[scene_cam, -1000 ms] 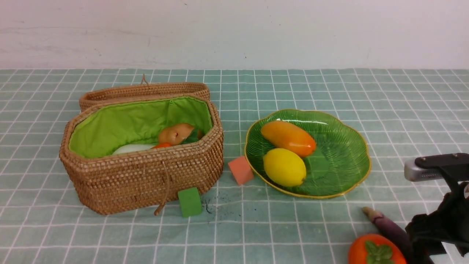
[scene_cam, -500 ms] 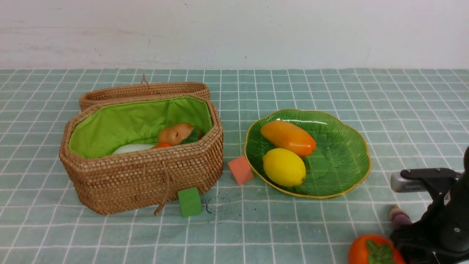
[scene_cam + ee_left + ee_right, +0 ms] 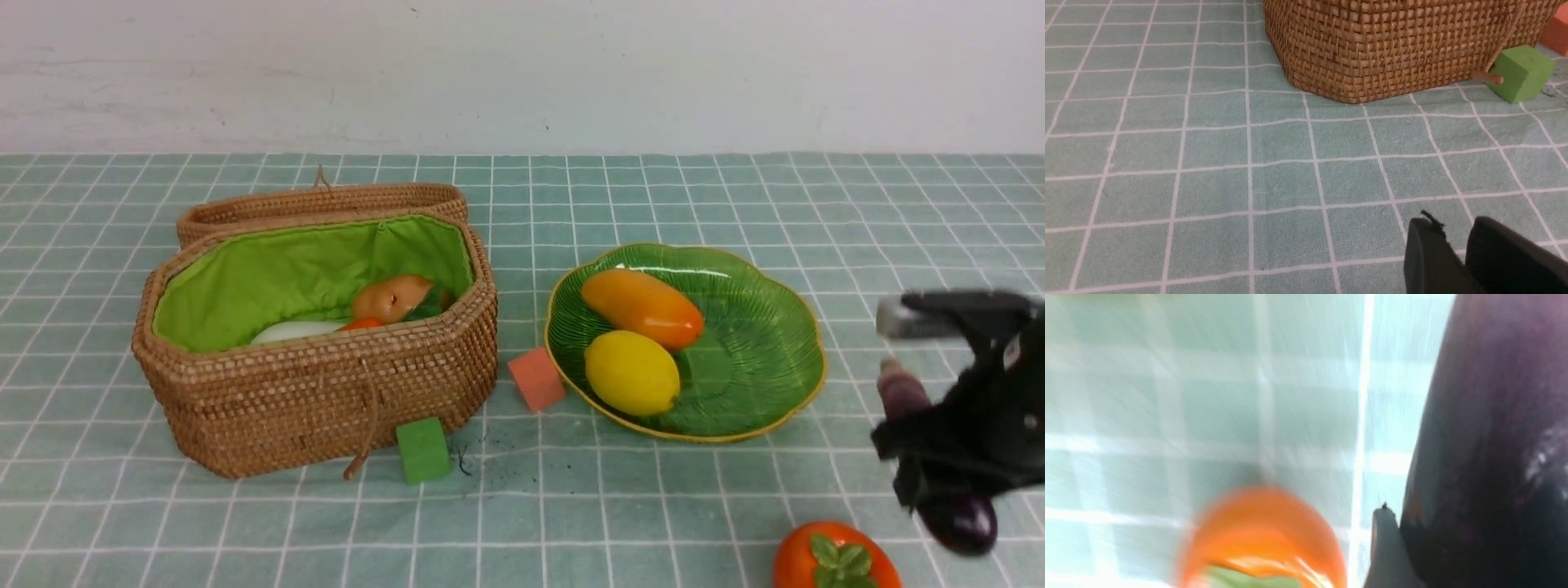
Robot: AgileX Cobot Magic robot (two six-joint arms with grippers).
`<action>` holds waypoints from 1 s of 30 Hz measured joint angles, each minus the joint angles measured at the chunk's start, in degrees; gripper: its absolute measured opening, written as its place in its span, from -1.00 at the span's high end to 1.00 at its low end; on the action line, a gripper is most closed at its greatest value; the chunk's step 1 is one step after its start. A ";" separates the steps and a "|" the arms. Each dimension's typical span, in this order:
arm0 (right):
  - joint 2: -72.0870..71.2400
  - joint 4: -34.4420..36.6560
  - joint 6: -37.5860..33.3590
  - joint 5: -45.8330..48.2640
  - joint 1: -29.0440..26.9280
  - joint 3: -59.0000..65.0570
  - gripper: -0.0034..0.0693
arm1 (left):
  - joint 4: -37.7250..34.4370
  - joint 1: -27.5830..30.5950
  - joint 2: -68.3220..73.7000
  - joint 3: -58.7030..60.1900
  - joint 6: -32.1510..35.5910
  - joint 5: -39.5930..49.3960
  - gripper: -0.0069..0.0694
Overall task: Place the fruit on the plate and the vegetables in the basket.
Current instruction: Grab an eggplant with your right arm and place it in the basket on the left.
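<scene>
My right gripper is shut on the dark purple eggplant and holds it tilted above the cloth, to the right of the plate. In the right wrist view the eggplant fills the side next to one finger. The persimmon lies on the cloth below it. A mango and a lemon rest on the green plate. The open wicker basket holds the potato, white radish and an orange-red piece. My left gripper hovers over bare cloth, barely apart, holding nothing.
An orange cube lies between basket and plate. A green cube sits at the basket's front by its cord loop. The basket lid lies open behind. The left wrist view shows the basket wall and green cube.
My right gripper dropped onto the eggplant, closed on it and lifted it off the cloth. The persimmon, plate and basket stayed put.
</scene>
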 joint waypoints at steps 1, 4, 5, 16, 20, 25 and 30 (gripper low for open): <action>-0.63 1.25 -1.30 0.24 0.97 -3.15 -0.17 | 0.00 0.00 0.00 0.00 0.00 0.00 0.44; -1.09 4.99 -6.73 -0.57 4.53 -10.13 -0.17 | 0.00 0.00 0.00 0.00 0.00 0.00 0.44; -0.95 7.10 -9.40 -1.64 6.25 -12.49 -0.17 | 0.00 0.00 0.00 0.00 0.00 0.00 0.44; 19.11 32.21 -42.27 -23.59 25.66 -36.14 -0.17 | 0.00 0.00 0.00 0.00 0.00 0.00 0.44; 29.29 41.51 -53.94 -33.57 31.09 -41.89 -0.17 | 0.00 0.00 0.00 0.00 0.00 0.00 0.44; 34.13 43.49 -59.05 -35.95 33.50 -45.30 -0.24 | 0.00 0.00 0.00 0.00 0.00 0.00 0.44; 33.85 43.55 -58.80 -35.95 33.38 -45.69 -0.80 | 0.00 0.00 0.00 0.00 0.00 0.00 0.44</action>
